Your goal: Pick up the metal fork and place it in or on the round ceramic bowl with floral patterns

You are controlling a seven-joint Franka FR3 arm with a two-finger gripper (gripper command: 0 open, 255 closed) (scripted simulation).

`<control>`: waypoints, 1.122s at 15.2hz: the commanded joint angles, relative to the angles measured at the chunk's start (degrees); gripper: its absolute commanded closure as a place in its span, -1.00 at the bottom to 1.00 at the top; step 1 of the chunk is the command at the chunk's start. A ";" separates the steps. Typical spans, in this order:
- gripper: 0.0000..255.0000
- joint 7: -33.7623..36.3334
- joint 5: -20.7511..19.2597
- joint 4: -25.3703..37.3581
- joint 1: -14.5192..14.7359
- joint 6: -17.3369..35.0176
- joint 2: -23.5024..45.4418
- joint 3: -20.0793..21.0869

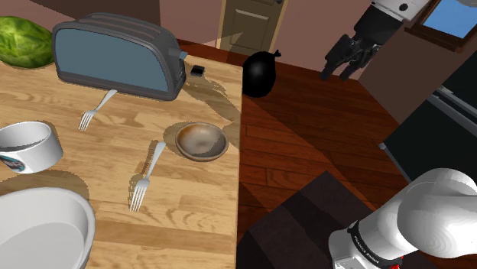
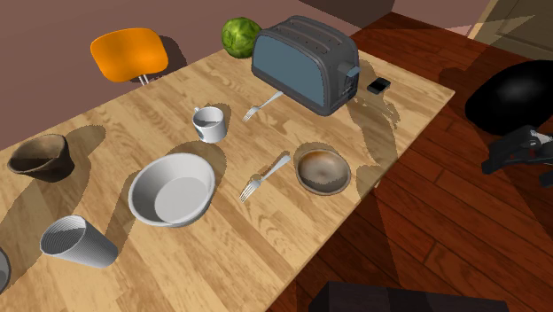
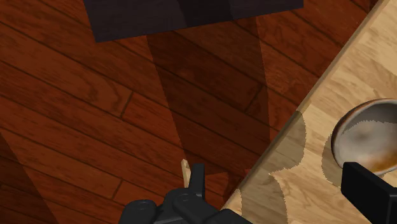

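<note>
Two grey metal forks lie on the wooden table (image 1: 92,222). One fork (image 1: 147,174) (image 2: 264,177) lies right beside a small round brown-grey bowl (image 1: 201,141) (image 2: 322,170) (image 3: 369,137). The other fork (image 1: 97,109) (image 2: 263,105) lies in front of the toaster. My black gripper (image 1: 344,72) (image 2: 510,152) (image 3: 280,191) hangs over the wooden floor, off the table's edge and well away from both forks. Its fingers stand apart and hold nothing. In the wrist view the table's edge runs between them, with the bowl near one finger.
A grey toaster (image 1: 115,57), a green melon (image 1: 23,42), a white patterned cup (image 1: 27,145) and a large white bowl (image 1: 38,229) share the table. A black bag (image 1: 260,72) sits on the floor. A dark bowl (image 2: 40,155), a ribbed cup (image 2: 78,241) and an orange chair (image 2: 128,51) lie farther off.
</note>
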 commanded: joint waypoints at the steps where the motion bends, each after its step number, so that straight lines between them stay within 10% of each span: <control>1: -1.00 0.00 0.00 0.00 0.00 0.00 0.00 0.00; 17: -1.00 31.58 6.79 -1.77 0.79 14.53 11.66 25.01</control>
